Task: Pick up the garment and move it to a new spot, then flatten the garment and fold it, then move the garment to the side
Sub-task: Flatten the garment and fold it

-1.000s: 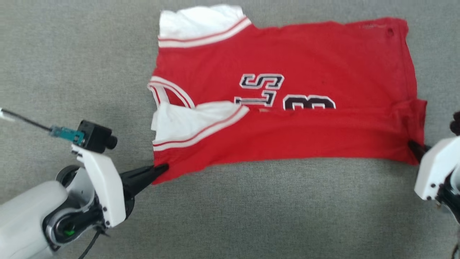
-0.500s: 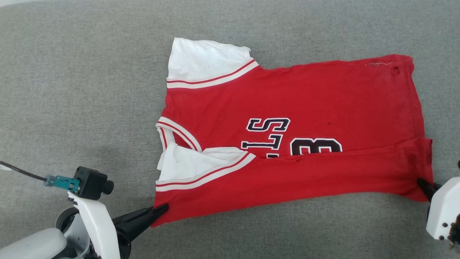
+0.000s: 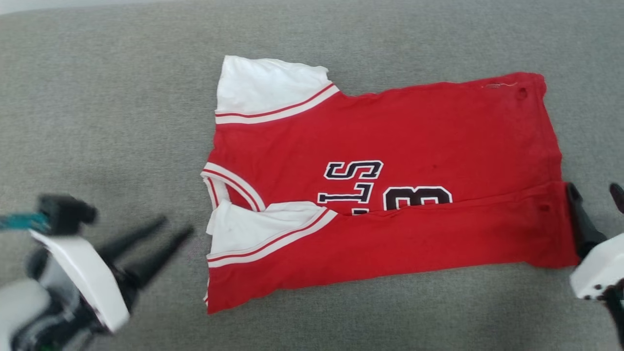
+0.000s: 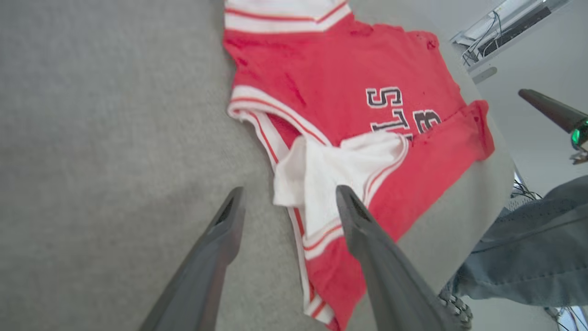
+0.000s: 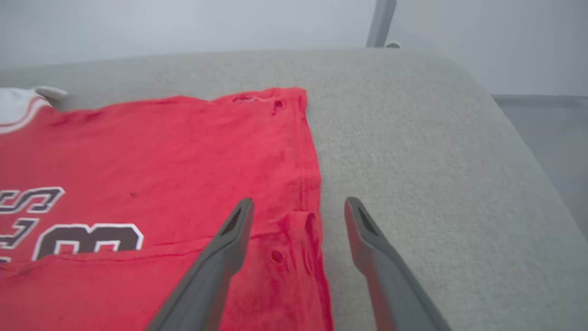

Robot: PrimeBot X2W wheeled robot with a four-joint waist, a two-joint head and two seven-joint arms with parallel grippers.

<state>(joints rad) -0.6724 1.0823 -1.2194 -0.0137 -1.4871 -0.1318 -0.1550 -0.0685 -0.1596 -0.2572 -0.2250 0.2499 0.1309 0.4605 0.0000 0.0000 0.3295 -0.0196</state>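
Noted shirt (image 3: 390,161) on pad (image 3: 97,97) with its near side folded over the front, between the two pincers. Found left pincer (image 3: 175,225) off the collar end, clear of cloth, near sleeve (image 3: 253,226) just ahead of its tips. Found right pincer (image 3: 594,187) at the hem end: one finger over the hem corner, the other over bare pad. Logged far sleeve (image 3: 263,85) well beyond left pincer. In left wrist view, spotted a person's leg (image 4: 528,248) right of the fingers, past the pad's edge.
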